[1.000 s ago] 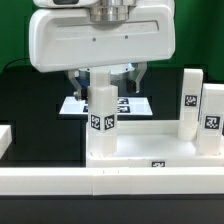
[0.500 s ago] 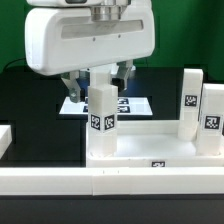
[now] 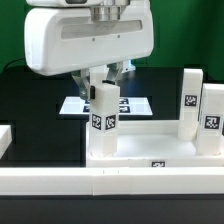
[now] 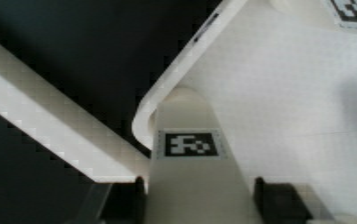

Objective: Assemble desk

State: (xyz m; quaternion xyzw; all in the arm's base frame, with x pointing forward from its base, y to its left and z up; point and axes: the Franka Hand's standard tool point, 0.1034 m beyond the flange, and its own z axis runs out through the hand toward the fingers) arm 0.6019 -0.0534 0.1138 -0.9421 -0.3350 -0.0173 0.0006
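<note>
Here your gripper holds the upright leg on the tabletop, fingers closed on it.

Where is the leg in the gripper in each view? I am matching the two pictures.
Exterior view: the leg stands upright on the tabletop toward the exterior view's left, held in the gripper.
Wrist view: the same leg is seen from above between the fingertips, beside the tabletop's curved rim.
Shared landmark: the leg's tag.
</note>
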